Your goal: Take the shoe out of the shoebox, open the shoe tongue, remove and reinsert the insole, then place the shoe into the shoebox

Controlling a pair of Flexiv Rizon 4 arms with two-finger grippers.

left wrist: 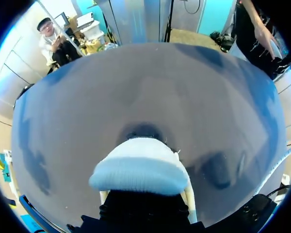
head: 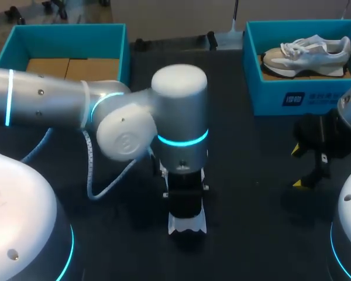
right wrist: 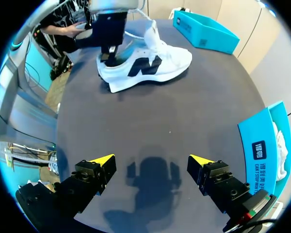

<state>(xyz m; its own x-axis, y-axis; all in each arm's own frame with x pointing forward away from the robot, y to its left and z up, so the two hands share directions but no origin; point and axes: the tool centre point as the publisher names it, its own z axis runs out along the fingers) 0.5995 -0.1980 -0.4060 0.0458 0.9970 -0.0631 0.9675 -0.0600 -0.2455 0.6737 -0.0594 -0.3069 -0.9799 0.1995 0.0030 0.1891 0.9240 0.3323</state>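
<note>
Shoe (right wrist: 150, 65) out on the table (right wrist: 150, 116), well apart from the right shoebox (head: 292, 99). left gripper (right wrist: 108, 54) at its heel, probably steadying it; can't tell its grip. right gripper (right wrist: 152, 161) near that box, spread wide and empty, likely waiting to pull the tongue.

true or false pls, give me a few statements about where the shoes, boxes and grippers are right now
1. A white shoe stands on its sole on the table. True.
2. The right gripper is shut on that shoe. False: it is open, holds nothing and is well apart from the shoe.
3. Both blue boxes are without a shoe. False: the right box holds a second shoe; only the left box has none.
4. The left gripper is down at the heel end of the shoe on the table. True.
</note>
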